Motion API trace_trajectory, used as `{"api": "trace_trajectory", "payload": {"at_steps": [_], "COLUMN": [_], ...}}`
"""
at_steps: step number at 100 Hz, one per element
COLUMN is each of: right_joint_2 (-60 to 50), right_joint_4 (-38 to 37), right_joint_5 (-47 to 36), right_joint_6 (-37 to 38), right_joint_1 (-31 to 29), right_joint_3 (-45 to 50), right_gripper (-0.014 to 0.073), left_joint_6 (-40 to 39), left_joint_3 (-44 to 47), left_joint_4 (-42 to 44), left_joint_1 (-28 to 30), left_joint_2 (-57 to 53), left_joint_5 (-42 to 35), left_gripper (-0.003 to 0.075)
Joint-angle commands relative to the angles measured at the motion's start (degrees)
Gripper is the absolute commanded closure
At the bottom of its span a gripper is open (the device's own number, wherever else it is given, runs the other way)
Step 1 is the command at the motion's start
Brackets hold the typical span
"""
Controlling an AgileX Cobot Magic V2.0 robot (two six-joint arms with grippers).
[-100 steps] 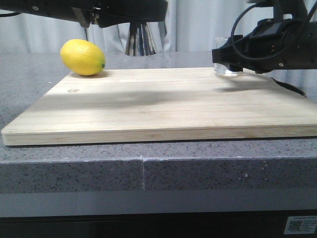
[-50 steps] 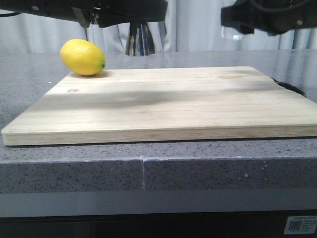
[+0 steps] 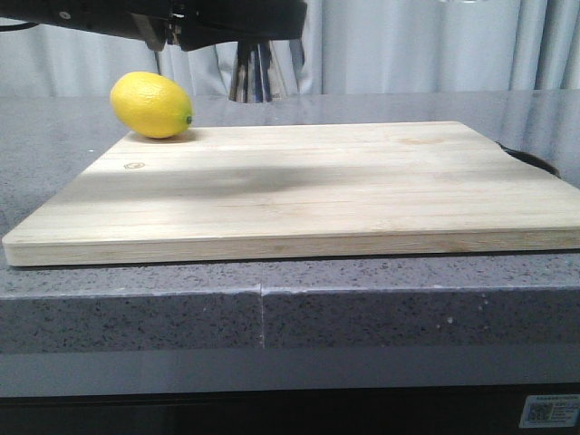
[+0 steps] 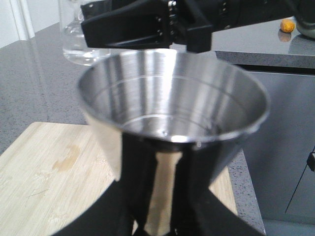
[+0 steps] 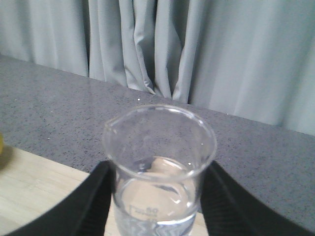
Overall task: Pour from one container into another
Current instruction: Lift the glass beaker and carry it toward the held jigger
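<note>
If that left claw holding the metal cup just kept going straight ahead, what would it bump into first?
Probably the right gripper, which holds the glass beaker just beyond the jigger rim. How far off it is cannot be judged.

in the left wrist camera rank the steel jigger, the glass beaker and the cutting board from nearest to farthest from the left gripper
1. Steel jigger: clamped in the left gripper itself.
2. Cutting board: below the jigger.
3. Glass beaker: beyond the jigger's rim, held by the right gripper.
</note>
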Motion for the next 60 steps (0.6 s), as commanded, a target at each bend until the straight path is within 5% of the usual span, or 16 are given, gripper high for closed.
{"api": "trace_trajectory", "payload": {"at_steps": [1,60], "right_joint_2": [-3.2,-4.2], "right_joint_4": [-0.2,-6.0], "right_joint_5": [-2.9,10.8], "right_joint_6": [-0.1,-0.1], "right_joint_1": [1.3,12.6], "right_joint_3": [-1.6,-12.1], "right_gripper": [0.0383,0.0383], "left_joint_6": [-0.3,-0.3], "left_joint_3": [-1.7,-1.7], "left_joint_4": [-4.5,-4.5], "left_joint_1": [-0.6,-0.6], "left_joint_2": [-3.0,-3.0], "left_joint_5": [6.1,5.9], "left_gripper": [0.0739,0.0739]}}
